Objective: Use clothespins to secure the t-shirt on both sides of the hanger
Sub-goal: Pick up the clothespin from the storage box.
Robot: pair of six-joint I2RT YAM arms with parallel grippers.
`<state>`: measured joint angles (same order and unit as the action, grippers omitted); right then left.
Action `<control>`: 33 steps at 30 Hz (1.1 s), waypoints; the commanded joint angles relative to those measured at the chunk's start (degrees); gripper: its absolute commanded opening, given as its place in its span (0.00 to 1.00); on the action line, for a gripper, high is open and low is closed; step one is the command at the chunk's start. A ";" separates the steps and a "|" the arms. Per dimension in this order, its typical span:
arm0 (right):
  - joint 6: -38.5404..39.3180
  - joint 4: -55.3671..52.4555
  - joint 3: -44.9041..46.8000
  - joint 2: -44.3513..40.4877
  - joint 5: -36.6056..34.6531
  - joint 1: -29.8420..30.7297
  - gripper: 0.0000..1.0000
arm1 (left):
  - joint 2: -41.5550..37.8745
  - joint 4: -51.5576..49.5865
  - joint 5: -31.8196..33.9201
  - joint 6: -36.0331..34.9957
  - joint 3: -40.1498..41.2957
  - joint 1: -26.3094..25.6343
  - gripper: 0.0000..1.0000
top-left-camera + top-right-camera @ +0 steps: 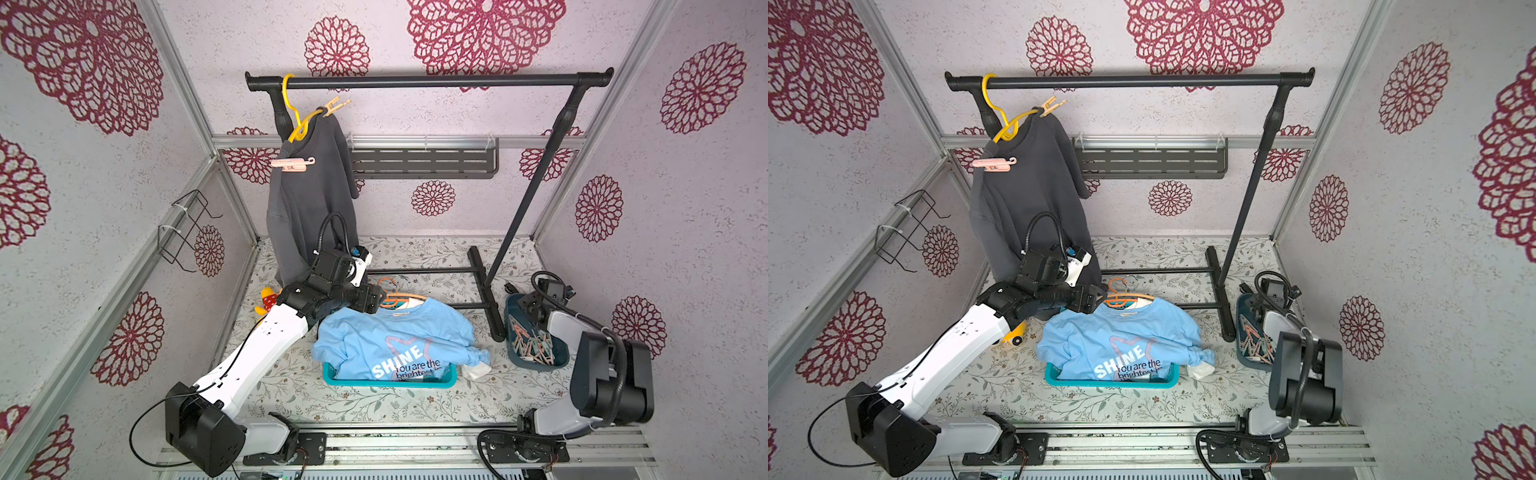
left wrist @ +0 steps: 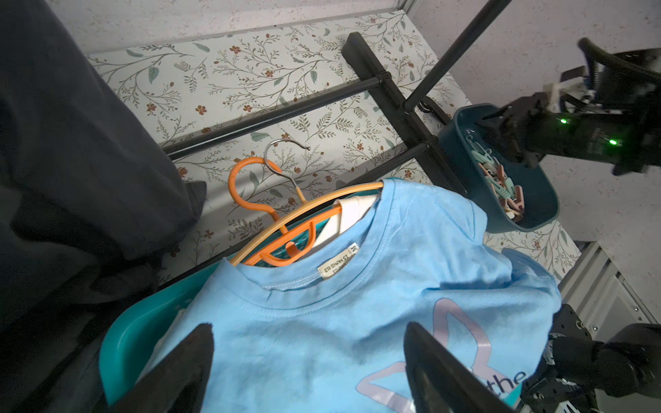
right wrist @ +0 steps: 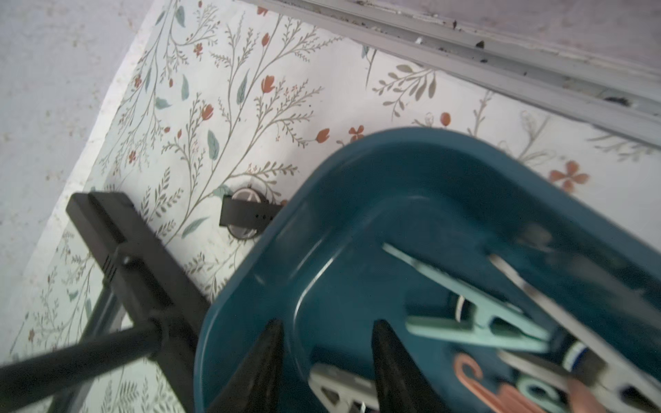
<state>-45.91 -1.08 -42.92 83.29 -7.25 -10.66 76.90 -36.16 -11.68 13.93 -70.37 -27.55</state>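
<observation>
Right claw (image 3: pixel 327 343) hangs partly open, empty, at the far end of the bin (image 3: pixel 357 200); clothespins (image 1: pixel 534 345) heap just nearer (axes jumbled). Left claw (image 2: pixel 308 326), wide, hovers over the t-shirt (image 2: pixel 357 321) by its hanger (image 2: pixel 234 178).

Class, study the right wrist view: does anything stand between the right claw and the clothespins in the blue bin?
Nothing visible does. The right claw hangs over the open blue bin, jaws apart and empty. The clothespins lie uncovered in it, and a whitish clothespin shows right between its fingers.
</observation>
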 commanded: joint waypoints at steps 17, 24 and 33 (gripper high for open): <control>5.65 -19.74 10.62 -19.22 4.12 0.95 0.63 | 0.96 0.34 -4.10 1.23 1.11 1.71 0.84; 6.10 -15.77 9.98 -14.34 3.74 1.07 0.47 | 0.44 0.64 -3.49 0.99 1.76 1.77 0.84; 7.06 -11.76 9.09 -7.13 1.56 1.60 0.36 | 0.44 0.87 -1.98 0.71 2.05 1.76 0.84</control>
<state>-39.83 -13.23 -32.93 74.32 -3.92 -9.47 77.34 -36.14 -14.39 14.81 -69.04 -26.17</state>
